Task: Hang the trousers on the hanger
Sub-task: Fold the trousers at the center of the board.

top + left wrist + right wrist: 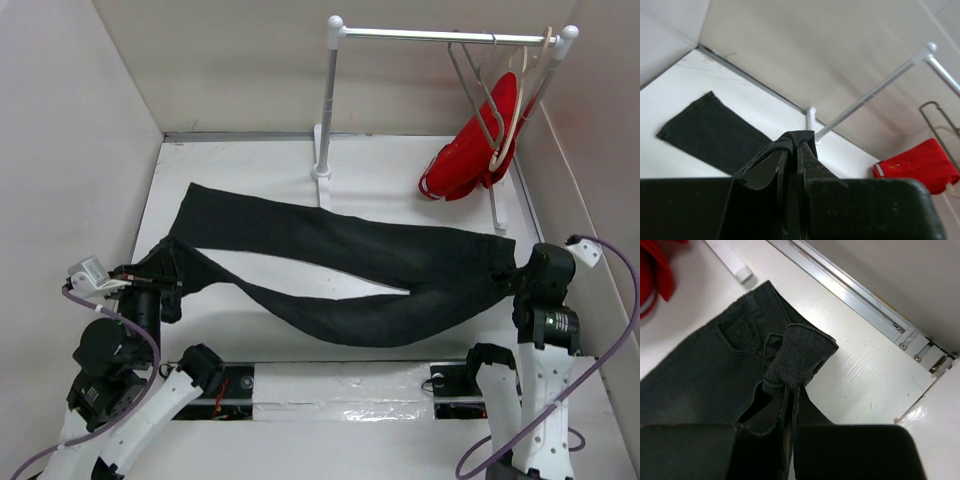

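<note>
Trousers [350, 270]: black denim, spread across tabletop [250, 170], well short of hanger [470, 95] on rail [450, 35] beside red garment [470, 160] | left pincer [795, 142] clamped on one leg hem | right pincer [792, 390] clamped on waistband | handling: soft, limp, likely sags between grips; hem and waistband seams look the firmest holds

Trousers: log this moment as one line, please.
black trousers: spread across table | left gripper: shut on leg end | right gripper: shut on waistband | grey hanger: on rail, bare
</note>
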Available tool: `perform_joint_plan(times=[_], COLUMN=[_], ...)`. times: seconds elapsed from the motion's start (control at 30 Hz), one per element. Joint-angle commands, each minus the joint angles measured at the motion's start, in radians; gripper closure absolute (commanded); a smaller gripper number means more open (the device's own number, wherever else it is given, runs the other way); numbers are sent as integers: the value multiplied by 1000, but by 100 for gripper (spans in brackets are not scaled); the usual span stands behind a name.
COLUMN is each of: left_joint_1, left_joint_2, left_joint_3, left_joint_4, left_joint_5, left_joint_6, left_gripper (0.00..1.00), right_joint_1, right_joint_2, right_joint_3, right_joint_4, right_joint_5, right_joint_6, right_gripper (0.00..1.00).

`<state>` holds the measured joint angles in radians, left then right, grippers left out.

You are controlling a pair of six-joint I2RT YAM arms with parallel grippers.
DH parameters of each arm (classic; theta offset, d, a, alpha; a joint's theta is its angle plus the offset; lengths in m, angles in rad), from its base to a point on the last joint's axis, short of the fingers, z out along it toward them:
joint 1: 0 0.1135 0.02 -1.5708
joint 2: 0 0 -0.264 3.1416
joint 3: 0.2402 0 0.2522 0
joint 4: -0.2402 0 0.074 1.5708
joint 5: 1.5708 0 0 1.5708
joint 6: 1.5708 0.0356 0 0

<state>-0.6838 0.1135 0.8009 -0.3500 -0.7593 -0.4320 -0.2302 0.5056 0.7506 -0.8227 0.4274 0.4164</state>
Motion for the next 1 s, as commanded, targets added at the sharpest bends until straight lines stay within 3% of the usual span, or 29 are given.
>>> perform_joint_plan(times=[0.0, 0.27, 0.4, 0.47, 0.53, 0.57, 0.6, 0.73, 0.97], left_joint_1=[-3, -3, 96, 173, 339, 340, 428, 598, 650], left_joint_2=[92, 402, 533, 564, 664, 664, 734, 865, 1051], left_joint_3=[3, 76, 89, 75, 73, 84, 92, 130, 237], left_joint_4=[26, -82, -75, 28, 109, 112, 115, 164, 236], left_joint_5=[-90, -268, -331, -316, -235, -235, -192, -83, -28], left_joint_6=[-8, -169, -215, -154, -96, -88, -88, -83, -64], left_gripper=[100, 100, 100, 100, 100, 100, 100, 100, 100], right_joint_1=[-11, -11, -11, -21, -34, -34, -34, -43, -43], right_joint_2=[66, 234, 310, 353, 385, 398, 412, 488, 642], right_joint_3=[-2, -42, -54, -46, -49, -50, -46, -1, 81], right_joint_4=[72, 344, 437, 473, 528, 546, 557, 580, 651], right_joint_5=[25, 2, -25, -44, -90, -90, -120, -138, -151], right_joint_6=[-56, -137, -148, -148, -146, -148, -148, -146, -169], right_gripper=[99, 99, 99, 100, 100, 100, 100, 100, 100])
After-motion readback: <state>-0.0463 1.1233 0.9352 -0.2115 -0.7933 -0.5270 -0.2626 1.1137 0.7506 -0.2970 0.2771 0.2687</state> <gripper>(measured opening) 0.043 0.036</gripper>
